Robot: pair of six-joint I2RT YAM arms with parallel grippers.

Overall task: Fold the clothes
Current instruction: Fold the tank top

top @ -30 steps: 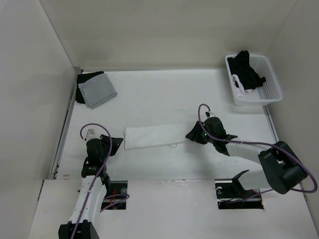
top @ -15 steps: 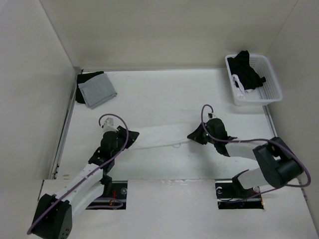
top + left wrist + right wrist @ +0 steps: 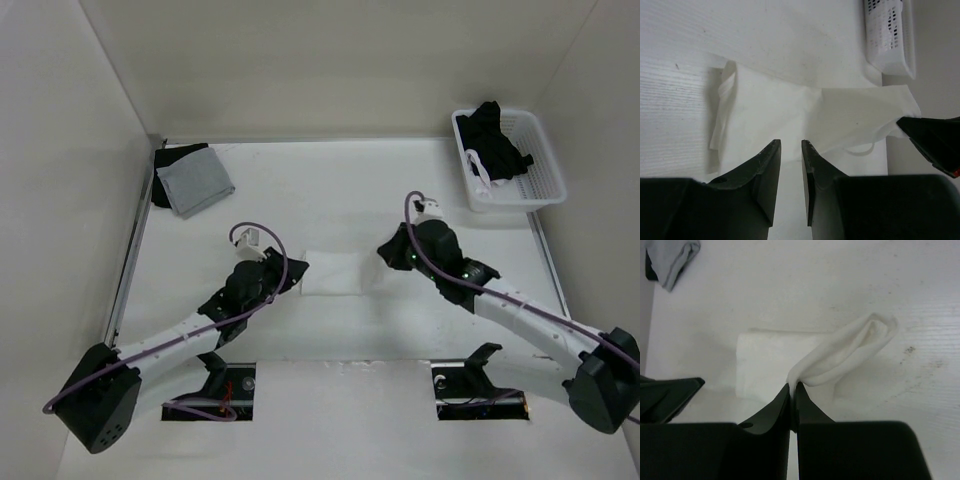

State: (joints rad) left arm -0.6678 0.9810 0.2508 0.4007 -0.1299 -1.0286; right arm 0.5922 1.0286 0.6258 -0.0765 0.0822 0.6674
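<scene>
The clothes (image 3: 335, 272) are one white garment lying bunched short on the table between my two grippers. My right gripper (image 3: 793, 385) is shut on a raised fold at the garment's right end, which arches up from the tips. The rest of the garment (image 3: 770, 360) lies flat beyond. In the top view the right gripper (image 3: 384, 254) is at the garment's right edge. My left gripper (image 3: 791, 144) stands at the garment's left end with a narrow gap between its jaws and nothing pinched. The white fabric (image 3: 770, 110) spreads in front of it, a thin strap (image 3: 860, 150) showing at the right.
A white basket (image 3: 545, 190) with black garments (image 3: 495, 140) stands at the back right. A grey cloth (image 3: 195, 180) lies on a black garment (image 3: 165, 160) at the back left. Walls close in the table's left, back and right sides.
The right gripper shut on the garment's right end and raised it. The left arm swung in from the near left to the garment's left end. The garment now looks much shorter.
</scene>
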